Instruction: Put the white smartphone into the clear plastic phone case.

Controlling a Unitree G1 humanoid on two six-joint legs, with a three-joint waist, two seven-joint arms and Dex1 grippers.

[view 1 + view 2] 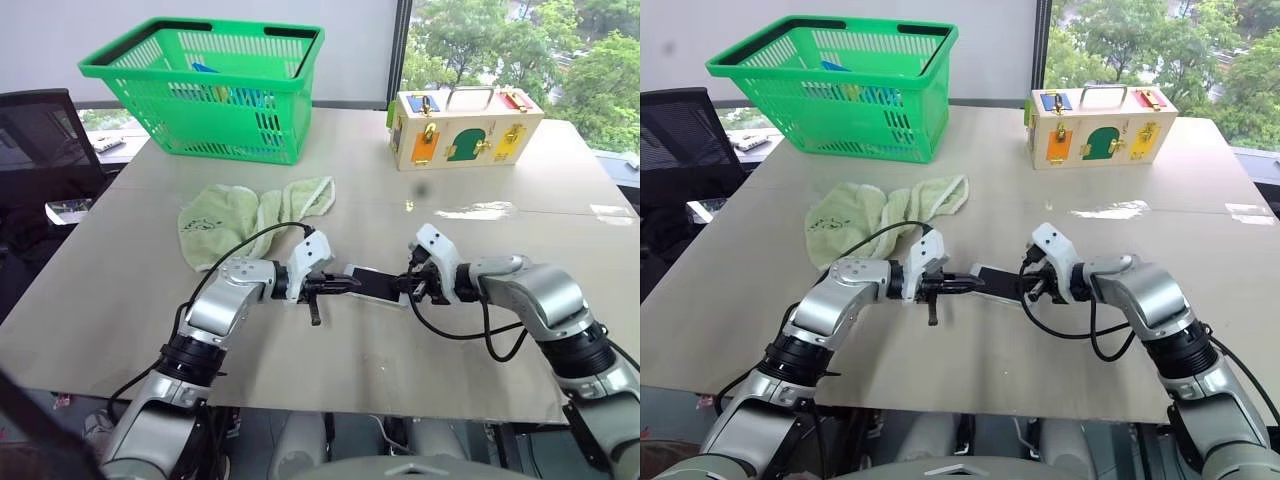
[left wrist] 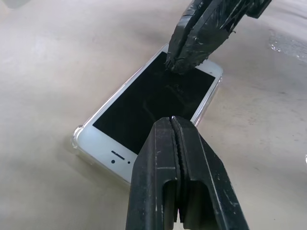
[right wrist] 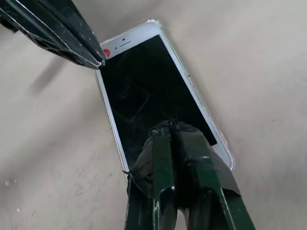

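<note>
phone (image 2: 153, 98): lies flat, screen up, on the table (image 1: 400, 340) between the 2 grippers; its white bezels and rounded corners show clearly in both wrist views.
case (image 2: 78, 135): a clear rim hugs the phone's corner and long edge, so the phone appears to sit inside it already; whether every corner is snapped home I cannot tell.
left gripper (image 2: 173, 125): clenched, fingers pressed together, gripping nothing; its tip hangs over the speaker end of the phone.
right gripper (image 3: 171, 125): also clenched and empty; its taped tip bears on or hovers just above the screen near the other end.
stage: judged as the pressing-in step, both closed tips used as pushers to seat the phone.
risk 1: a push landing off-centre could tip the far end up and pop a seated corner out of the thin rim.
risk 2: sideways force from either tip could slide phone and case together across the smooth table, since nothing braces them.
risk 3: the hard tips could skid on the glossy glass and slip off the edge.
risk 4: the 2 tips are close over a narrow thing; uneven timing could make them collide.
bystanders: towel (image 1: 250, 220), basket (image 1: 205, 85) and latch box (image 1: 465, 125) stand well apart.
</note>
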